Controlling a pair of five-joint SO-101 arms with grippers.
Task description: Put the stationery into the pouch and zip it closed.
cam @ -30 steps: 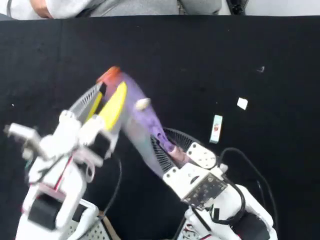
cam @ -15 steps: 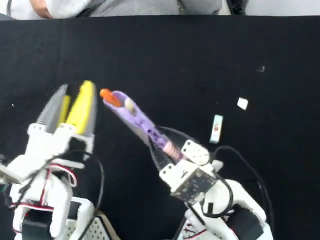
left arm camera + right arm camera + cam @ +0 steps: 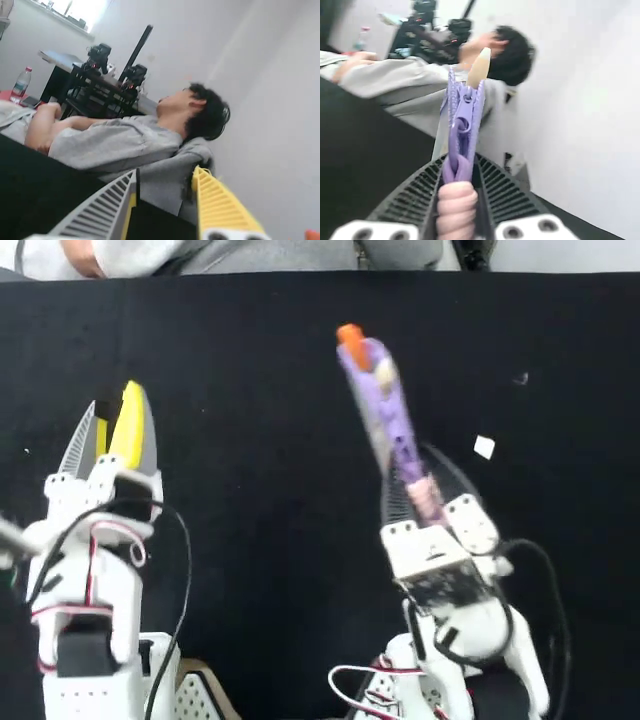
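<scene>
On your left, the left gripper [image 3: 112,425] hangs over the far-left part of the black table [image 3: 250,360], pointing toward the far edge. One of its fingers is yellow and ribbed [image 3: 220,210], the other grey and ribbed [image 3: 100,210]. Its claw stands partly open, with a clear gap between the two fingers and nothing in it.

Moving right, the right gripper [image 3: 420,490] has its black ribbed fingers [image 3: 505,195] pressed in on the near end of the long purple fabric pouch [image 3: 385,405]. The pouch sticks out past the fingertips and runs toward the far side of the table, leaning a little to the left. At its far end you can see an orange tip [image 3: 350,335], with a cream-coloured piece [image 3: 383,368] just behind it. In the right wrist view the pouch [image 3: 462,115] stands up out of the claw, the cream piece [image 3: 479,67] is at its top, and a pink ribbed tab [image 3: 455,205] sits between the fingers at its base. The right gripper [image 3: 462,165] is nearly closed, parted only by the pouch it has hold of.

Farther right, a small white square piece [image 3: 485,447] lies on the table, apart from the pouch and both arms.
</scene>
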